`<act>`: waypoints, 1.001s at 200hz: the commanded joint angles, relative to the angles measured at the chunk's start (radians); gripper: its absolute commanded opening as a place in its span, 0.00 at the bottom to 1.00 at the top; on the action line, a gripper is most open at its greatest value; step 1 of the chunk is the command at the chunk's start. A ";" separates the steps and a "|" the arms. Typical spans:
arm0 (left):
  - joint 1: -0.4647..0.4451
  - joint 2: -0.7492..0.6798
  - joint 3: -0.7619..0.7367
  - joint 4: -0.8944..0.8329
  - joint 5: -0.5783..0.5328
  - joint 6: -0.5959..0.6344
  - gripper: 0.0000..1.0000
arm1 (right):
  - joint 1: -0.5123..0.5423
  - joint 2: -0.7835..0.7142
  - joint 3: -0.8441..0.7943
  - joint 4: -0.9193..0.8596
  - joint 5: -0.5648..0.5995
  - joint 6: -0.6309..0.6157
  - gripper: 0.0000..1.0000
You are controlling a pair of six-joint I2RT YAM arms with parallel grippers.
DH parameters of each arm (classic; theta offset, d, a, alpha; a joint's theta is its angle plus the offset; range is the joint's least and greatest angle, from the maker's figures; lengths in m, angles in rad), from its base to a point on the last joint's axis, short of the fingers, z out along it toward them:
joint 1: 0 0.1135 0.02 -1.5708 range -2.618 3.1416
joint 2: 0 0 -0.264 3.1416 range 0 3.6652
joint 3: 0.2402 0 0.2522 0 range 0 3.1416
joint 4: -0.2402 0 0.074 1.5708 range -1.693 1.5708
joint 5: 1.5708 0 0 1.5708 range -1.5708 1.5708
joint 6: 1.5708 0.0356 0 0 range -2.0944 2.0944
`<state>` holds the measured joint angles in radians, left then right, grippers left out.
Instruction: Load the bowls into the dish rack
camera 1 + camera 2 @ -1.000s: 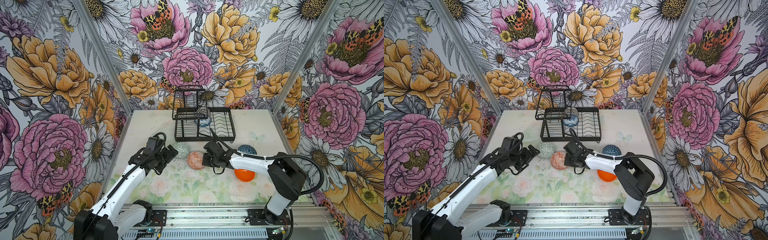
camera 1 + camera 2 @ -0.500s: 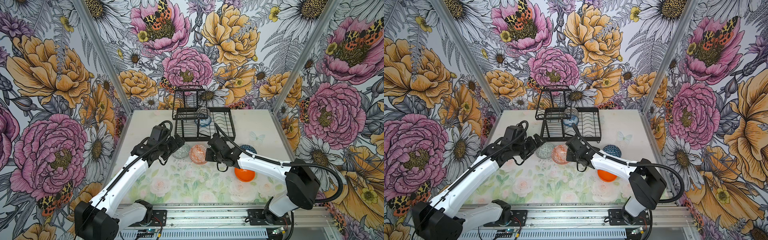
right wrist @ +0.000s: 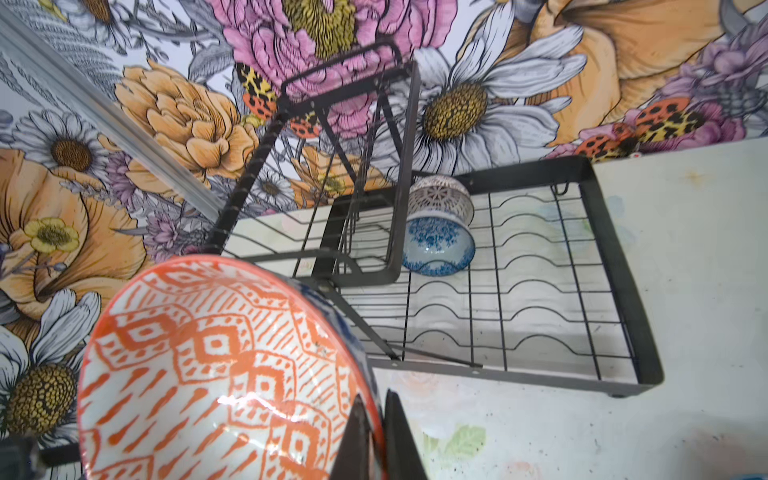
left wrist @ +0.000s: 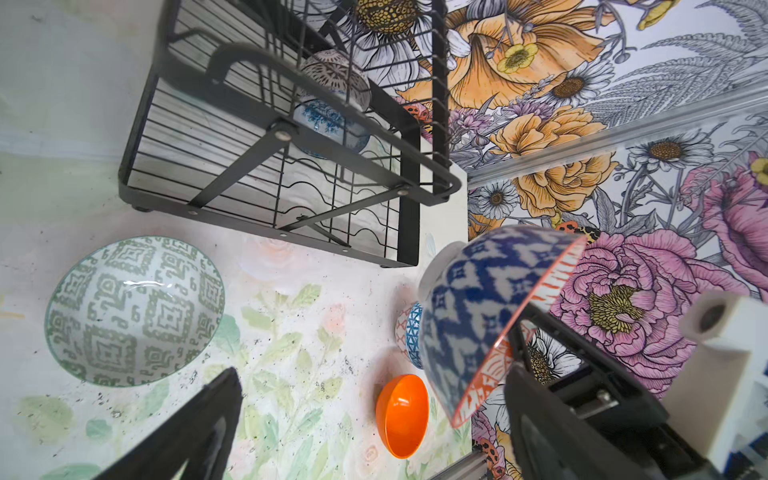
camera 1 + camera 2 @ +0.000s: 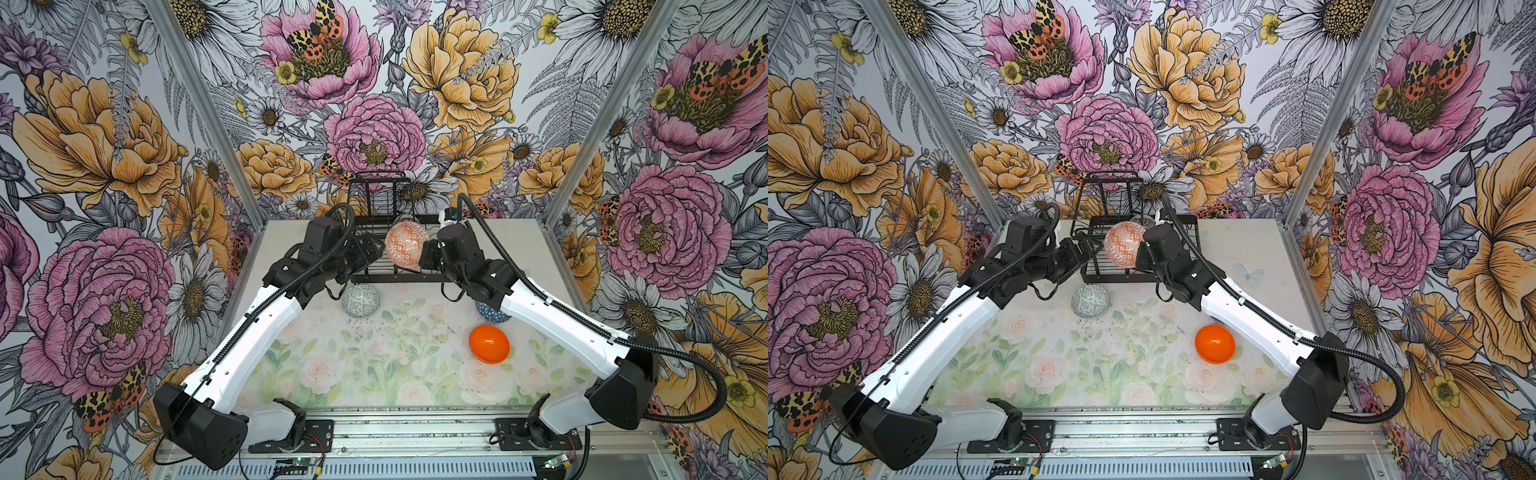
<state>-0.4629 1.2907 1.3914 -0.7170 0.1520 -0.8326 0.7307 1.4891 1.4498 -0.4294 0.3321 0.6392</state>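
Gripping the orange-white bowl by its rim in the right claw, dish rack just ahead. Holding the left claw wide open beside the bowl.

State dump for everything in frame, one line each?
orange-white bowl, in the air, tilted on its side
right hand, shut on that bowl's rim
left hand, open, empty
grey-green bowl, loose on table
plain orange bowl, loose on table
blue-triangle bowl, on table, partly under right arm
blue-speckled bowl, in rack, on edge
dark-and-white bowl, in rack, beside the speckled one
dish rack, holds two bowls
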 commanded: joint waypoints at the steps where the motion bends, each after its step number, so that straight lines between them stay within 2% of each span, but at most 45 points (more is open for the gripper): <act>1: -0.008 0.030 0.078 0.011 0.042 0.072 0.98 | -0.001 0.021 0.092 0.038 0.044 -0.073 0.00; 65: -0.030 0.071 0.144 0.033 0.026 0.115 0.86 | -0.001 0.060 0.173 0.037 0.053 -0.104 0.00; 129: -0.041 0.089 0.111 0.106 -0.031 0.057 0.52 | 0.001 0.060 0.166 0.036 0.064 -0.061 0.00; 181: -0.058 0.117 0.116 0.145 -0.085 0.027 0.49 | 0.011 0.062 0.160 0.037 0.056 -0.046 0.00; 200: -0.066 0.141 0.124 0.146 -0.094 0.022 0.45 | 0.012 0.062 0.157 0.036 0.055 -0.047 0.00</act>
<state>-0.5137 1.4006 1.5070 -0.6083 0.0963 -0.7929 0.7345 1.5528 1.5784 -0.4374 0.3733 0.5755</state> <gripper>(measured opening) 0.469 0.073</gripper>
